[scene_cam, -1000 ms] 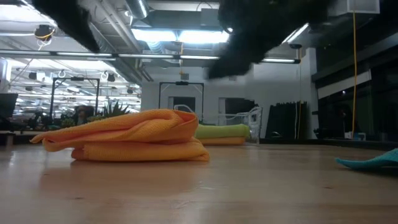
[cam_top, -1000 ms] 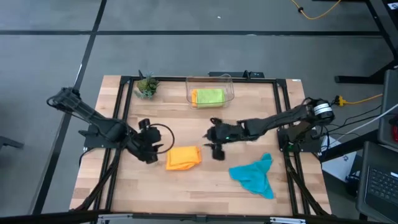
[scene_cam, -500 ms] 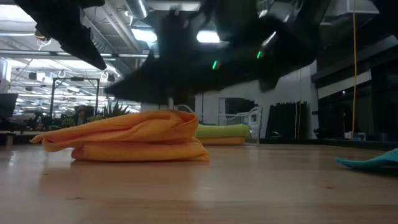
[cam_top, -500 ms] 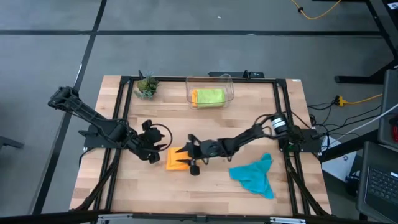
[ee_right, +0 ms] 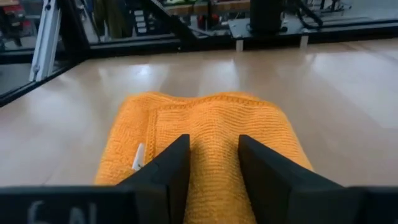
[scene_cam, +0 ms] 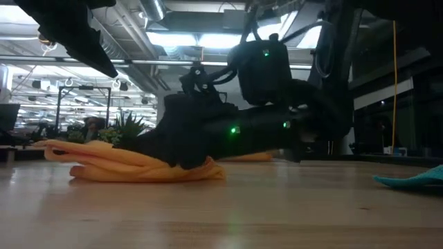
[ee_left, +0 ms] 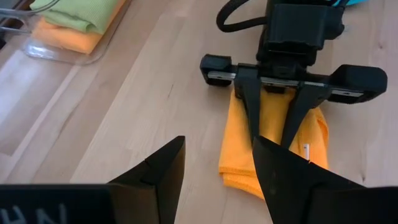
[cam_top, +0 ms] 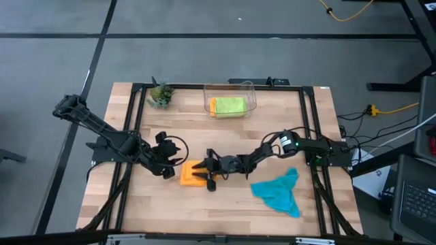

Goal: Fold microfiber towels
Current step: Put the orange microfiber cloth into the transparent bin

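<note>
A folded orange towel [cam_top: 187, 175] lies on the table's middle near the front. My right gripper [cam_top: 199, 175] reaches in from the right and lies on top of it, its fingers apart with cloth showing between them [ee_right: 214, 140]. My left gripper [cam_top: 167, 166] hovers open just left of the towel [ee_left: 241, 169] and touches nothing. A crumpled teal towel [cam_top: 279, 192] lies flat on the table at the front right. A lime green towel [cam_top: 228, 105] rests on another orange one inside the clear bin [cam_top: 230, 90]. My right gripper lays both fingers [ee_right: 171, 168] flat on the top of the folded orange towel [ee_right: 211, 118], pinching the cloth between them. The fingers come nearly level from the table's right. The towel [scene_cam: 118, 166] lies squashed flat on the table beneath them.
The clear bin stands at the far middle, and a small potted plant [cam_top: 160, 94] to its left. A black frame [cam_top: 136, 122] runs along the table's sides. Bare wood lies between the orange towel and the teal towel [scene_cam: 415, 180].
My right gripper has swept toward the table's left edge and come down onto the orange towel, which has gone from a puffy fold to a flattened one. My left gripper has sunk a little beside the towel.
</note>
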Controlling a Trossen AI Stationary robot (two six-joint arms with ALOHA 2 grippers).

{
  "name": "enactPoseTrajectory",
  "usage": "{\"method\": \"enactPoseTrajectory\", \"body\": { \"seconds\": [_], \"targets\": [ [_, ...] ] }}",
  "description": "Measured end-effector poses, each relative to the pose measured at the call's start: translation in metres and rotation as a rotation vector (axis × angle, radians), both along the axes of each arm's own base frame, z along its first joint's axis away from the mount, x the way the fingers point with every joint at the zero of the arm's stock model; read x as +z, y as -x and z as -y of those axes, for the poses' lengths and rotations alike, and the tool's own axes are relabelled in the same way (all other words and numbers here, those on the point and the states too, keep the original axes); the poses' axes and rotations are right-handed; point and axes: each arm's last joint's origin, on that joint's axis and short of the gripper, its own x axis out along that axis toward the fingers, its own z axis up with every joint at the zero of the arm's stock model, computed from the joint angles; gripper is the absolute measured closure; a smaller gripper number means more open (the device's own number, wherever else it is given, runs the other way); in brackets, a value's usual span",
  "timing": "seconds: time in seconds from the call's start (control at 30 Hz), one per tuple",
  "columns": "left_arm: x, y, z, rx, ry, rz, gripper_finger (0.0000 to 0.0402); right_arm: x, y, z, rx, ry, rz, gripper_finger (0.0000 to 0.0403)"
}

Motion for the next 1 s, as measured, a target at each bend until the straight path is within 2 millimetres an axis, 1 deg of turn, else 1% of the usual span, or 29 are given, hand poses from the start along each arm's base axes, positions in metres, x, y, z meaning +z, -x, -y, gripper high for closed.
{"method": "enactPoseTrajectory", "body": {
  "seconds": [0.07,0.13,0.17,0.2,0.27,0.33,0.4,0.43,0.5,0.53,0.63,0.7,0.77,0.87,1.0],
  "targets": [
    [0.000,0.000,0.000,0.000,0.000,-0.001,0.0221,0.010,0.001,0.000,0.020,0.003,-0.004,0.0265],
    [0.000,0.000,0.000,0.000,0.001,-0.001,0.0221,0.025,0.003,0.001,0.026,0.021,-0.015,0.0264],
    [0.000,0.000,0.000,0.000,0.001,-0.001,0.0221,0.037,0.006,0.003,0.025,0.022,-0.013,0.0264],
    [0.000,0.000,0.000,0.000,0.001,-0.001,0.0221,0.054,0.007,0.005,0.025,0.018,0.004,0.0264],
    [0.000,0.000,0.000,-0.001,0.001,-0.002,0.0221,0.086,0.016,0.010,0.014,0.009,0.026,0.0264],
    [0.000,0.000,0.000,0.000,0.001,-0.002,0.0221,0.111,0.029,0.017,0.003,0.008,0.017,0.0265],
    [0.000,0.000,0.000,0.005,0.007,0.003,0.0221,0.131,0.046,0.023,-0.011,-0.008,-0.018,0.0265],
    [0.000,0.000,0.000,0.018,0.021,0.008,0.0221,0.143,0.055,0.025,-0.017,-0.033,-0.024,0.0265],
    [-0.001,-0.002,0.001,0.043,0.054,0.023,0.0221,0.158,0.074,0.030,-0.033,-0.108,-0.055,0.0266],
    [-0.001,-0.003,0.002,0.046,0.066,0.029,0.0221,0.163,0.083,0.032,-0.045,-0.159,-0.079,0.0266],
    [-0.004,-0.008,0.006,0.031,0.098,0.030,0.0221,0.160,0.110,0.036,-0.068,-0.306,-0.188,0.0266],
    [-0.006,-0.012,0.008,0.029,0.107,0.040,0.0221,0.163,0.123,0.038,-0.067,-0.383,-0.185,0.0266],
    [-0.008,-0.017,0.010,0.029,0.116,0.056,0.0221,0.164,0.134,0.039,-0.069,-0.409,-0.181,0.0266],
    [-0.013,-0.026,0.015,0.028,0.128,0.077,0.0221,0.155,0.143,0.038,-0.080,-0.452,-0.223,0.0266],
    [-0.025,-0.038,0.022,0.028,0.127,0.076,0.0221,0.146,0.144,0.035,-0.110,-0.580,-0.264,0.0262]
  ]
}}
